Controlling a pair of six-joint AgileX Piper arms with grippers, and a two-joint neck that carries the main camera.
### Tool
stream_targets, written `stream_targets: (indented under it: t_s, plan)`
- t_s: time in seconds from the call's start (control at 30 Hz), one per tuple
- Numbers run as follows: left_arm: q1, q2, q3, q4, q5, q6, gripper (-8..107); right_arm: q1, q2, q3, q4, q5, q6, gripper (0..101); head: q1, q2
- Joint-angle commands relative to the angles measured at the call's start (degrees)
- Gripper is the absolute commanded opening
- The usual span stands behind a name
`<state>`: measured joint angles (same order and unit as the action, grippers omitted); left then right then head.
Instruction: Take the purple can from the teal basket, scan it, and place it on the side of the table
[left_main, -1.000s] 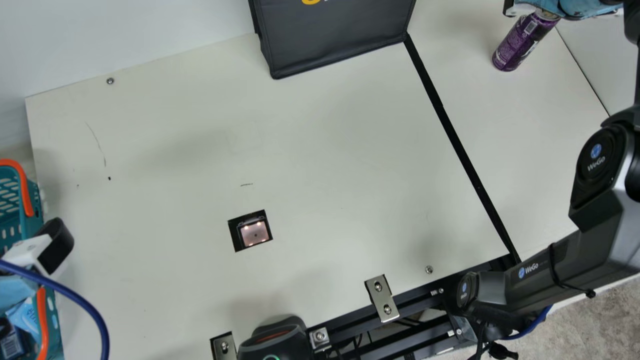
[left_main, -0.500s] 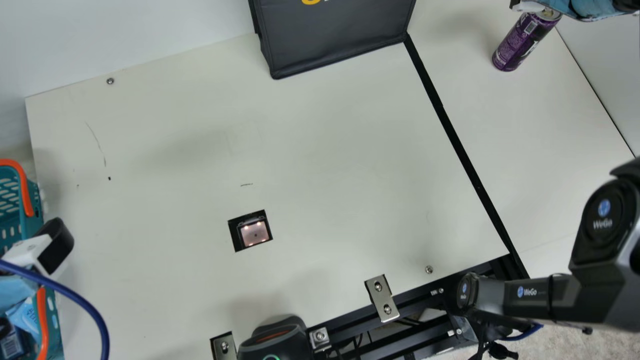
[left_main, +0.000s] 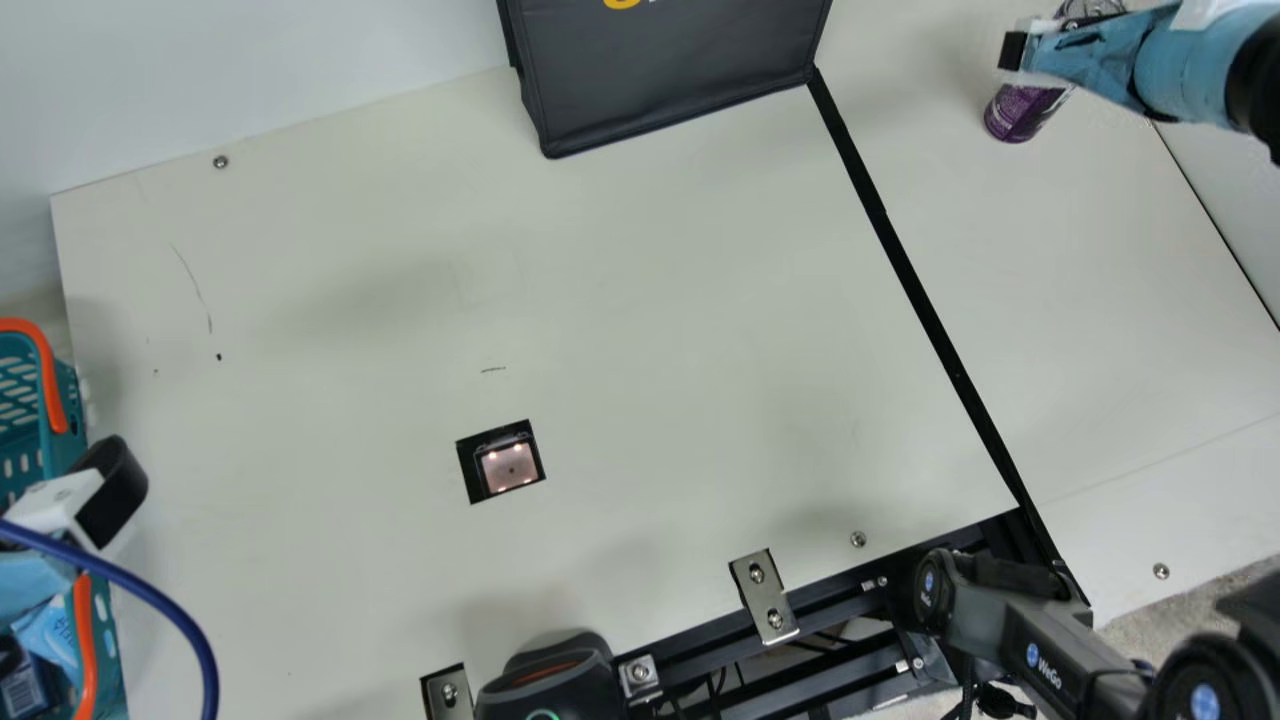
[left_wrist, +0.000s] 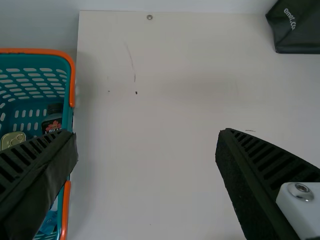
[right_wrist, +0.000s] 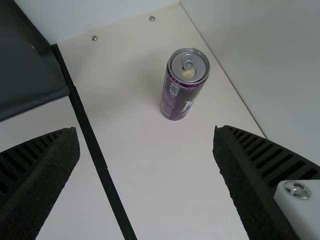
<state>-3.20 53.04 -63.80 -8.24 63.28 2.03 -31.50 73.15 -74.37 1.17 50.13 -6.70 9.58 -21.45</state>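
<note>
The purple can (left_main: 1020, 112) stands upright on the table at the far right in the main view, its upper part hidden behind my right gripper (left_main: 1050, 45). In the right wrist view the can (right_wrist: 182, 87) stands free, apart from both fingers of my open right gripper (right_wrist: 146, 129). My left gripper (left_main: 60, 570) is over the teal basket (left_main: 50, 390) at the main view's left edge. In the left wrist view my left gripper (left_wrist: 147, 132) is open with nothing held, one finger over the rim of the basket (left_wrist: 72, 80).
A black fabric box (left_main: 670, 80) stands at the back. The scanner window (left_main: 508, 465) lies in the mid table, with a dark scanner device (left_main: 550, 680) at the front edge. A black strip (left_main: 920, 290) crosses the table's right part. Cans and packets lie in the basket.
My right gripper has shifted down in the main view and now covers the can's upper part; the right forearm has swung toward the lower right. The can and my left arm have kept still.
</note>
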Motion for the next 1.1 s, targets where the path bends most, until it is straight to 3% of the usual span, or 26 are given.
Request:
stream_targets:
  t_s: [0.0,0.27,0.43,1.0,1.07]
  plan:
    - [0.33,-2.01,-1.06,1.39,1.28,-0.42,90,2.01,-1.46,0.29,-0.06,1.21,0.42,95,-1.66,2.54]
    - [1.59,-9.73,-5.15,6.76,6.22,-2.03,90,10.02,-9.18,1.43,-0.57,6.03,2.09,95,-1.66,13.23]
    - [1.56,-9.9,-5.15,6.61,6.25,-2.03,90,15.03,-14.01,2.15,-0.89,9.05,3.13,95,-1.66,19.87]
    - [1.56,-9.8,-5.15,6.65,6.25,-2.03,90,32.06,-30.42,4.59,-1.96,19.3,6.68,95,-1.66,19.87]
    - [1.56,-9.8,-5.15,6.65,6.25,-2.03,90,31.22,-29.87,4.6,-1.95,19.29,6.7,95,-1.66,19.87]
